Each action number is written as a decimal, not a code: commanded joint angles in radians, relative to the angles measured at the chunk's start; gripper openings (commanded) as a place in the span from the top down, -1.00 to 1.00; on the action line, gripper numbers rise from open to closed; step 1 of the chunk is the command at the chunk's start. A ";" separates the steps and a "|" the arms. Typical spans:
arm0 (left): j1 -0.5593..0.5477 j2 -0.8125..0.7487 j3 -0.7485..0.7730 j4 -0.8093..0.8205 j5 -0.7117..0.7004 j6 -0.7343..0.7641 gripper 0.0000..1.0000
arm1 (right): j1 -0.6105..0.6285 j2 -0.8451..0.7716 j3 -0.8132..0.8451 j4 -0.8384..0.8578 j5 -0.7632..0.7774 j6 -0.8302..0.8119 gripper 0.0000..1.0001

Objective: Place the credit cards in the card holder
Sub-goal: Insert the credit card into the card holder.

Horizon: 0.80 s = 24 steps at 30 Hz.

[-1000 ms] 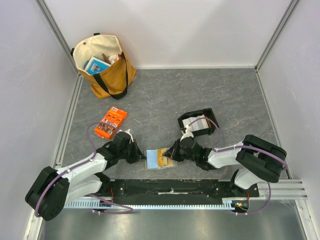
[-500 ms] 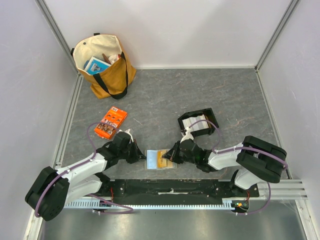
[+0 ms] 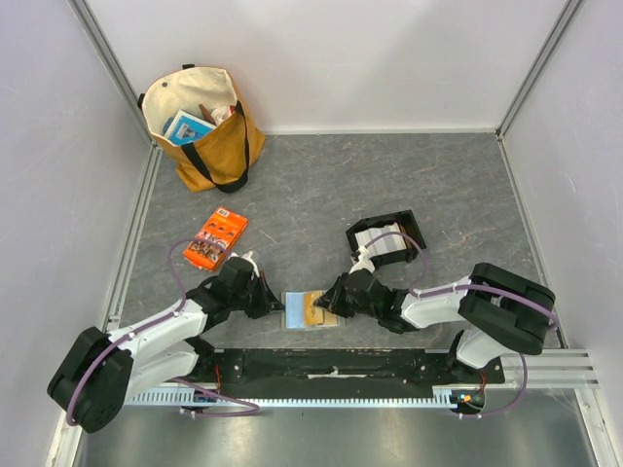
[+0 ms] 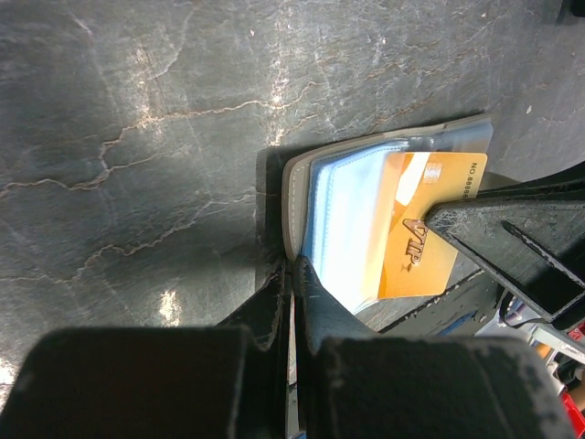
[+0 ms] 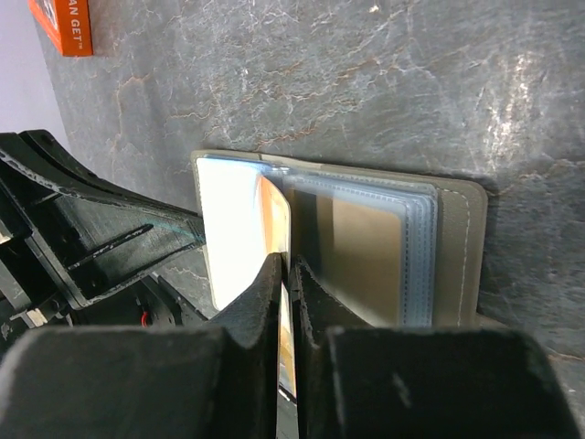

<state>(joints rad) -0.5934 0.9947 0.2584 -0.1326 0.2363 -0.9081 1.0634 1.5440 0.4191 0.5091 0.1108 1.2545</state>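
The right gripper [image 5: 284,262] clamps a gold credit card [image 4: 430,238] at the open card holder [image 5: 454,247]; the left gripper [image 4: 293,271] pinches its edge.

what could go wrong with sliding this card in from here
The gold VIP card, pinched in the right claw, may ride over the clear sleeves rather than entering a pocket. The left claw grips the card holder only at one edge, so the push could pivot it.
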 commanded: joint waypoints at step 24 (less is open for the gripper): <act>-0.005 0.013 -0.002 0.025 0.000 0.005 0.97 | 0.056 0.033 0.190 -0.377 0.033 -0.142 0.05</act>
<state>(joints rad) -0.5934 1.0054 0.2584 -0.1253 0.2386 -0.9081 1.0988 1.5116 0.5774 0.1978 0.1707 1.1515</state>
